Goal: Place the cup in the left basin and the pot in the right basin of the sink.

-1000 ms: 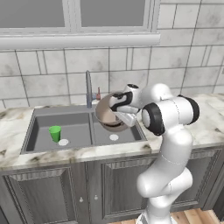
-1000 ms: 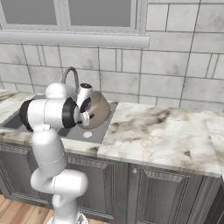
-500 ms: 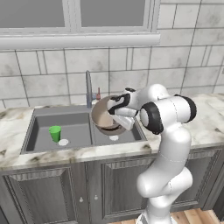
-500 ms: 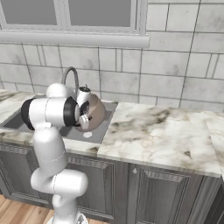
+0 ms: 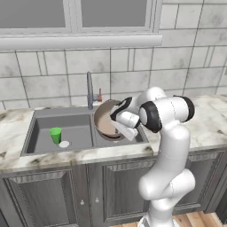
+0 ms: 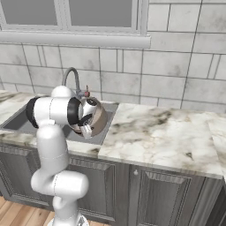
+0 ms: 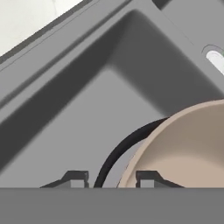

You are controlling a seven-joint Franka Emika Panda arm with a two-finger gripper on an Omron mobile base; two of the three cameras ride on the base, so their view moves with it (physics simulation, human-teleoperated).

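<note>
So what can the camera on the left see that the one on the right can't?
The left base view takes in the green cup standing in the left basin, beside its pale drain. The right base view takes in the long marble counter right of the sink. Both show the arm holding the tilted pot over the right basin, the faucet and the tiled wall.

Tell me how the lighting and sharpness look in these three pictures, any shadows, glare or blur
Left base view: even, soft light, no glare; the cup stays crisp, with mild shading in the left basin. Right base view: equally sharp; the pot shows a pale sheen. Hand view: broad soft shadows fall across the right basin walls, and the pot's rim by the gripper looks slightly soft.
</note>
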